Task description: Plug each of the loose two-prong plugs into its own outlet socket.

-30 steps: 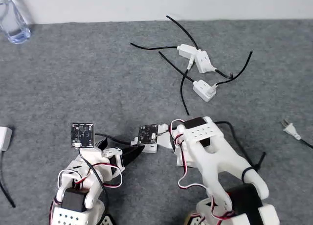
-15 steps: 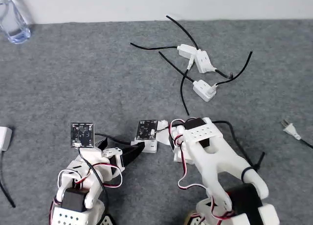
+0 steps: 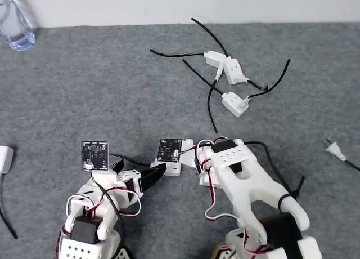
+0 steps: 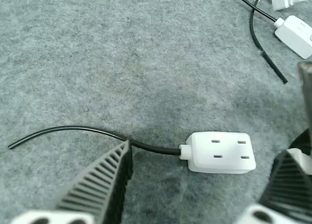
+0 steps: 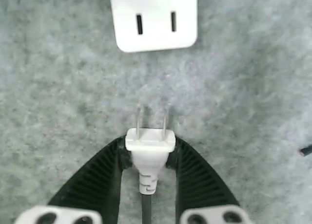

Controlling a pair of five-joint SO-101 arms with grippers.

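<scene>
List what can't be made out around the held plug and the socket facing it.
Right wrist view: the top edge cuts off the socket; its far end is unseen.
High view: the right arm covers the plug, so its gap to the socket can't be judged there.
High view: the left edge cuts off a white thing; what it is can't be told.
</scene>
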